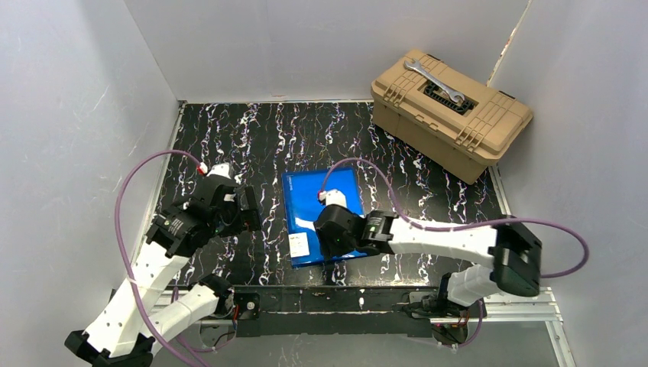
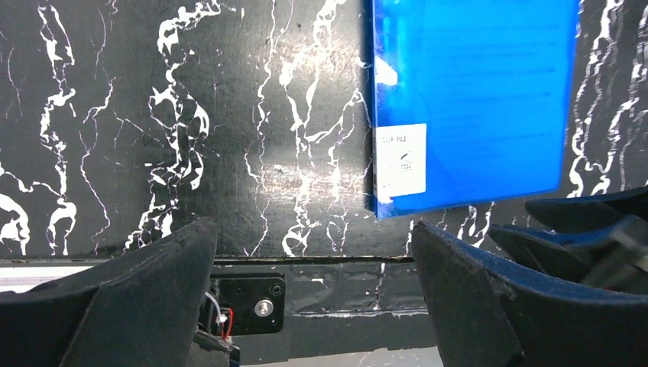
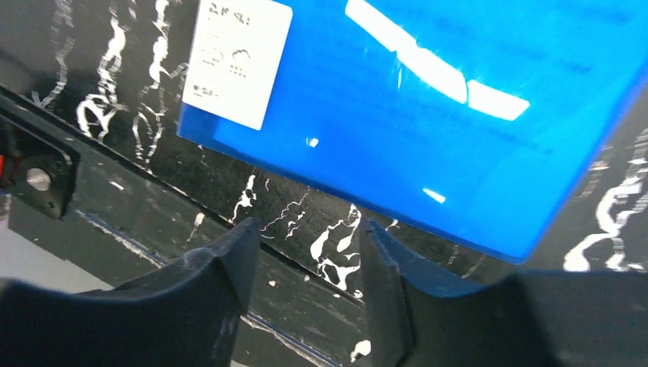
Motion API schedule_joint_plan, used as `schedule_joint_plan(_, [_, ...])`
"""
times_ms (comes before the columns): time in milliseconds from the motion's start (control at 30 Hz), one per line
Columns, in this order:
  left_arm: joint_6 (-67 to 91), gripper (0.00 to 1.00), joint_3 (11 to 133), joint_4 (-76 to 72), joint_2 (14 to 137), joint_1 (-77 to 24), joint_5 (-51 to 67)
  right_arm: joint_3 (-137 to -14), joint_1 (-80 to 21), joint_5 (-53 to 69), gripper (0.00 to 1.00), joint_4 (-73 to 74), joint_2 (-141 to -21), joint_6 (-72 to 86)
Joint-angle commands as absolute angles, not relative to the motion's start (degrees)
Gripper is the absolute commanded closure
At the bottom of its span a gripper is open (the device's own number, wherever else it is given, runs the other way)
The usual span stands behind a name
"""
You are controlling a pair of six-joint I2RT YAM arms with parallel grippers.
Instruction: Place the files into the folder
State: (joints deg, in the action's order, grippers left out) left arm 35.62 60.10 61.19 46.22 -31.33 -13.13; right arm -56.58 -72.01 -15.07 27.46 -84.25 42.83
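The blue folder (image 1: 321, 206) lies flat and closed in the middle of the table, its white label (image 1: 299, 245) at the near left corner. It also shows in the left wrist view (image 2: 474, 99) and the right wrist view (image 3: 428, 115). No white sheets show on their own; faint lines of text show through the blue cover. My right gripper (image 1: 334, 243) hangs over the folder's near edge, jaws open and empty (image 3: 309, 225). My left gripper (image 1: 248, 218) is left of the folder over bare table, jaws wide open and empty (image 2: 313, 229).
A tan toolbox (image 1: 451, 115) with a wrench (image 1: 435, 82) on its lid stands at the back right. Grey walls close in the left, back and right. The table's near edge with its metal rail (image 2: 321, 264) runs just below both grippers.
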Motion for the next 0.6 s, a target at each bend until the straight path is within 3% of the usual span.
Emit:
schedule_joint_plan(0, [34.83,0.02,64.64,63.7,44.73,-31.11,-15.3,-60.85,-72.03,-25.1,0.35,33.19,-76.54,39.78])
schedule_joint_plan(200, [33.29,0.02,69.1,65.12,43.34,-31.11,-15.56,-63.21,-71.98,-36.89,0.03,38.35,-69.65,38.62])
schedule_joint_plan(567, [29.05,0.02,72.74,62.77,37.17,-31.11,-13.51,-62.67,-72.07,-51.52,0.01,45.99,-59.99,40.7])
